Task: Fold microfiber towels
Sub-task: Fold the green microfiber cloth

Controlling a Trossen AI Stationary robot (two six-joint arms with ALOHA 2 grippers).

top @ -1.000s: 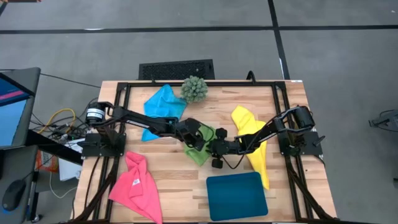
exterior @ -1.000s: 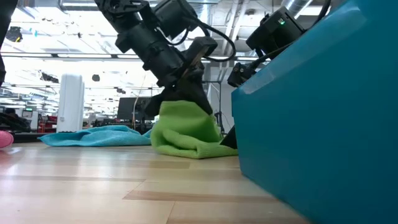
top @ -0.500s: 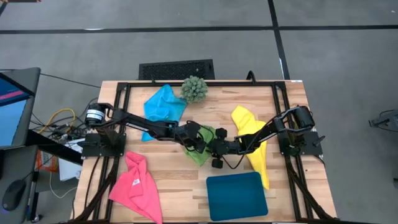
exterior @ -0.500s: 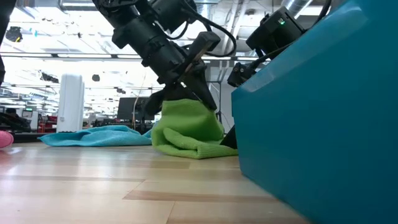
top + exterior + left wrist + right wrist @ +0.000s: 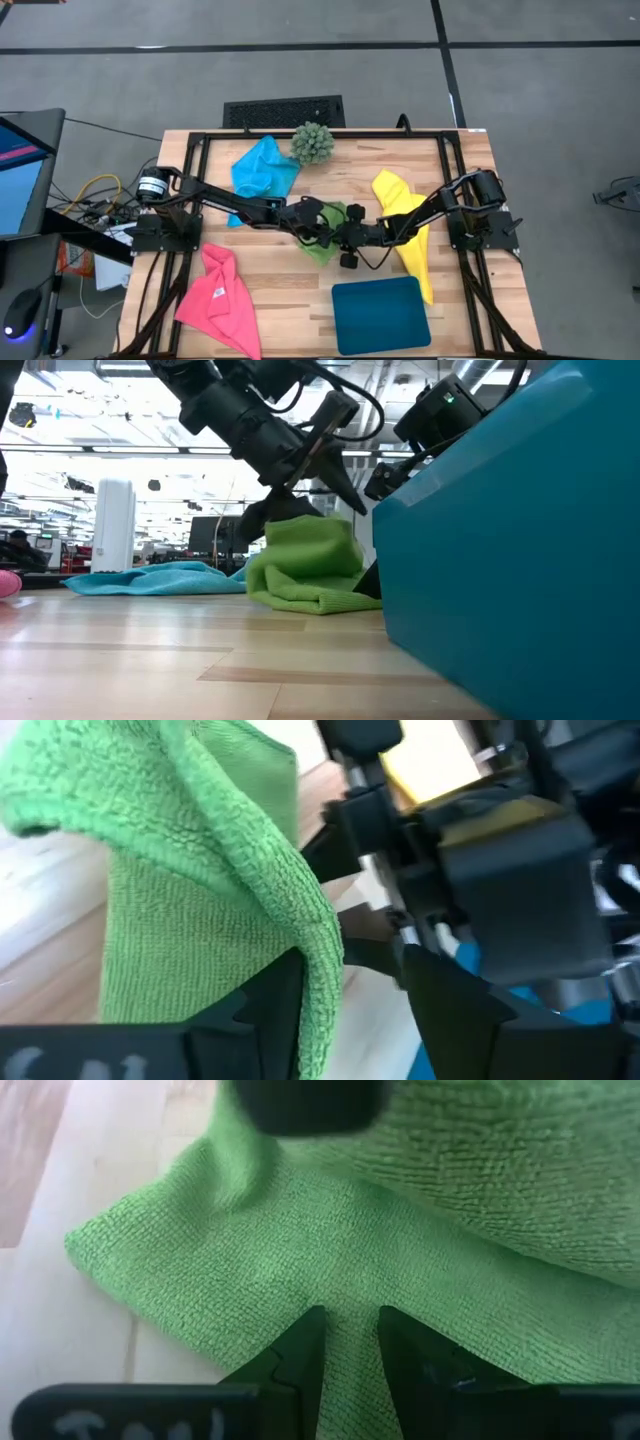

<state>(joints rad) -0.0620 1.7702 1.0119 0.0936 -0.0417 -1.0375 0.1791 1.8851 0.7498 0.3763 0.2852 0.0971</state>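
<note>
The wooden table (image 5: pixel 270 300) carries everything, framed by black rails along its left, right and far edges. Largest on it is the dark teal tray (image 5: pixel 380 314), lying flat near the near edge, right of centre; in the low view its wall fills the right side. The hot pink towel (image 5: pixel 220 297) lies rumpled at the near left corner. The yellow towel (image 5: pixel 405 232) stretches as a long strip along the right side, from mid-table toward the near edge, under the right arm. The sky blue towel (image 5: pixel 262 170) lies crumpled toward the far edge, left of centre, just beside the spiky green ball plant (image 5: pixel 312 144) at the far edge. The lime green towel (image 5: pixel 328 232) sits bunched at the table's centre, just beyond the tray, with both arms meeting over it. The left gripper (image 5: pixel 345 990) reaches in from the left side; its fingers stand apart with a raised fold of the green cloth lying loosely between them, not clamped. The right gripper (image 5: pixel 345 1342) comes from the right side and is low on the green towel, its fingers a narrow gap apart with cloth pinched in between.
</note>
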